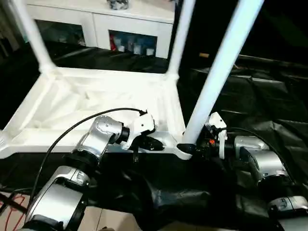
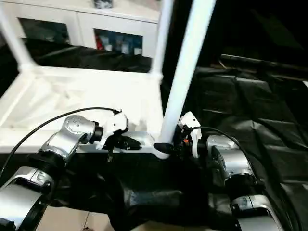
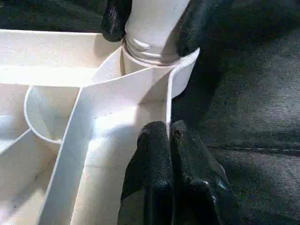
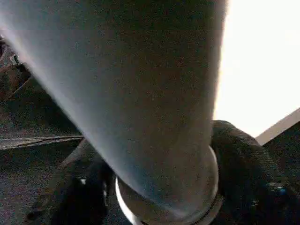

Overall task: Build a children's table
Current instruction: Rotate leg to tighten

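Observation:
The children's table lies upside down: its white ribbed tabletop (image 1: 86, 101) rests on the black drape. Two white legs (image 1: 31, 33) (image 1: 180, 38) stand in the far corner sockets. A third leg (image 1: 216, 67) leans up out of the near right corner socket (image 3: 180, 79). My right gripper (image 1: 192, 148) is shut on this leg just above the socket, one black finger (image 4: 248, 173) on each side of the tube. My left gripper (image 3: 169, 140) is shut on the tabletop's thin near rim, a little left of that corner.
A white cabinet (image 1: 96, 19) with glass doors stands behind the work table. Wrinkled black drape (image 1: 260, 96) covers the table to the right of the tabletop. A black cable (image 1: 62, 137) arches over my left forearm, and red wires (image 1: 9, 207) lie at the lower left.

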`<state>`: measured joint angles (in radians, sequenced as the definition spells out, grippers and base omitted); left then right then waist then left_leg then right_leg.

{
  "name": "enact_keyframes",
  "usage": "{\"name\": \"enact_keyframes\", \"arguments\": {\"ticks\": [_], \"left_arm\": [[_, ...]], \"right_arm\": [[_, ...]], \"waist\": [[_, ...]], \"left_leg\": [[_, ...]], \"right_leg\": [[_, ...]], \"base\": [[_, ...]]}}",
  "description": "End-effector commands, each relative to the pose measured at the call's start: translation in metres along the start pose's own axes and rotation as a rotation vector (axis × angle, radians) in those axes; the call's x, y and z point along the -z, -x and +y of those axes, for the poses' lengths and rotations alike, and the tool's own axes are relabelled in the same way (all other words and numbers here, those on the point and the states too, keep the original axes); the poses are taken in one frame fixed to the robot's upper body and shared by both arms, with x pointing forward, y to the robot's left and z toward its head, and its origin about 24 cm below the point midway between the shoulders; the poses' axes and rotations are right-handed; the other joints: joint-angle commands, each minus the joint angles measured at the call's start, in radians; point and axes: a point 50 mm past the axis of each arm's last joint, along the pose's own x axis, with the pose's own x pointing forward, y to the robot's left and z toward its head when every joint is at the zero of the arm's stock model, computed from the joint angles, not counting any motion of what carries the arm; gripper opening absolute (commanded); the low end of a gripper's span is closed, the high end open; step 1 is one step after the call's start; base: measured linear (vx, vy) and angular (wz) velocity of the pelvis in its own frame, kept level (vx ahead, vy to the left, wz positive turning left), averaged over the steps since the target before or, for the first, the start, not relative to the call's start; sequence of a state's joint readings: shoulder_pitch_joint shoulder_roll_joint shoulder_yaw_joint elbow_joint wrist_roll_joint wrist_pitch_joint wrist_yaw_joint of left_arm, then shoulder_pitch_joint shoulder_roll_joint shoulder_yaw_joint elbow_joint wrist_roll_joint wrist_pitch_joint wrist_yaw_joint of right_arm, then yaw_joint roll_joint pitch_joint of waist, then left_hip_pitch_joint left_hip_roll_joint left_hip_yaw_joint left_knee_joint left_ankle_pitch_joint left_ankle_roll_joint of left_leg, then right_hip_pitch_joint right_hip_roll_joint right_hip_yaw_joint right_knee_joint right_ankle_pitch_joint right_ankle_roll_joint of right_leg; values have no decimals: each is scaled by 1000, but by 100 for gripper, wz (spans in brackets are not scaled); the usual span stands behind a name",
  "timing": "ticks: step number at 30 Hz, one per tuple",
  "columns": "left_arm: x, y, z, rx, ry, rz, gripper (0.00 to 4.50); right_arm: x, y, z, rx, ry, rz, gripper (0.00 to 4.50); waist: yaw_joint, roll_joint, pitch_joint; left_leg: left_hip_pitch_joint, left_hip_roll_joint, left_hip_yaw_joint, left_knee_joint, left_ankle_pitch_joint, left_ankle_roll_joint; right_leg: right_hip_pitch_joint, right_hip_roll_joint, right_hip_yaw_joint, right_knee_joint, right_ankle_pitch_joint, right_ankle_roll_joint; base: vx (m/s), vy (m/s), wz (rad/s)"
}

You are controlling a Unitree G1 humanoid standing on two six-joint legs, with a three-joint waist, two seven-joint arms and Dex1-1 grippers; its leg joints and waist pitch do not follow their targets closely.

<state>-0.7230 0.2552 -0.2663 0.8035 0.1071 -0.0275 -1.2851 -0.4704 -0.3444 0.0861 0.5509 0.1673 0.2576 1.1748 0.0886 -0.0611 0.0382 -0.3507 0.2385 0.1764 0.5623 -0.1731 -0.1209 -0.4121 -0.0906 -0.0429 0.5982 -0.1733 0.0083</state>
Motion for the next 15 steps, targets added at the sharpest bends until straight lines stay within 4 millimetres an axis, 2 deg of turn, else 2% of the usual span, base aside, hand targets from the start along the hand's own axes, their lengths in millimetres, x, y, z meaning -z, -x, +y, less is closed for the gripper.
{"name": "enact_keyframes", "arguments": {"ticks": [1,7,11,12,14,15], "left_arm": [[-11,-9,6,-49,-16,-7,0],[-10,-10,6,-64,-7,-9,0],[-11,-13,9,-113,12,-15,0],[-12,-15,10,-129,22,-20,0],[-16,-22,12,-190,51,-37,0],[-17,-23,12,-195,54,-39,0]], "right_arm": [[-3,-36,36,-320,18,-4,273],[-4,-38,36,-298,1,-20,260],[-3,-44,28,-168,-11,-43,258],[-3,-47,24,-102,-14,-46,257],[1,-59,6,172,-55,-39,255],[1,-60,5,196,-59,-40,255]], "waist": [[-3,6,-55],[-3,6,-54],[-6,5,-53],[-10,7,-48],[-16,6,-46],[-29,7,-45]], "left_leg": [[1,-9,21,-57,-222,46],[1,-9,19,-59,-238,38],[-1,-12,19,-60,-238,34],[3,-12,17,-64,-288,21],[2,-14,13,-66,-316,5],[2,-15,8,-69,-341,-19]], "right_leg": [[53,-24,21,-58,-135,-244],[52,-26,21,-63,-178,-229],[51,-25,21,-64,-192,-222],[43,-29,22,-75,-294,-197],[41,-31,20,-81,-370,-174],[36,-32,17,-82,-435,-157]], "base": [[0,0,0],[0,0,0],[0,0,0],[0,0,0],[0,0,0],[0,0,0]]}}
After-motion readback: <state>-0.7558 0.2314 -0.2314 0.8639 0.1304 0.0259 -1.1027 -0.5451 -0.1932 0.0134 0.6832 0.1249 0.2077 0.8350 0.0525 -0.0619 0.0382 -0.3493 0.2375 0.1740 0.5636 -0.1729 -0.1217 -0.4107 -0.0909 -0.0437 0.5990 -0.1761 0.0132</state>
